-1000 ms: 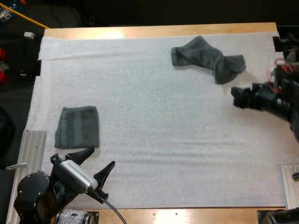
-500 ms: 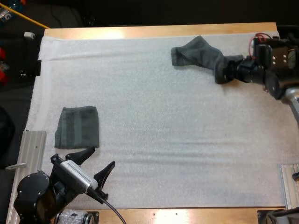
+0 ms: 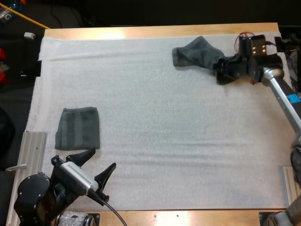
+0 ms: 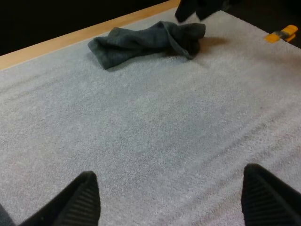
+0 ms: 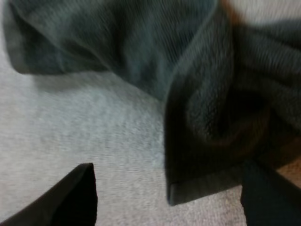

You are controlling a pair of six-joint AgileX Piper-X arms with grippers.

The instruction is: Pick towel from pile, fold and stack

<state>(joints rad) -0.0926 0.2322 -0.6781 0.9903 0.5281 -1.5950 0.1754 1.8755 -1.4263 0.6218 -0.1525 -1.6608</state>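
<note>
Here, right gripper (image 3: 220, 71) spread above crumpled towel (image 3: 200, 55) end, not yet touching; left gripper (image 3: 102, 158) spread, beside folded towel (image 3: 78, 128).

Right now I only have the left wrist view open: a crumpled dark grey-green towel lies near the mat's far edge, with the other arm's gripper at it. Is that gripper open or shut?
Observer: Open. In the right wrist view, the right gripper is spread wide, with a hemmed corner of the crumpled dark grey-green towel still below its jaws, not yet pinched.
Operator: Is any towel folded already?
Observer: Yes. The high view shows one folded dark grey-green towel lying flat near the left edge of the white mat.
Operator: And my left gripper relative to that one?
Observer: The left gripper sits just on the near side of it, open and holding nothing.
</note>
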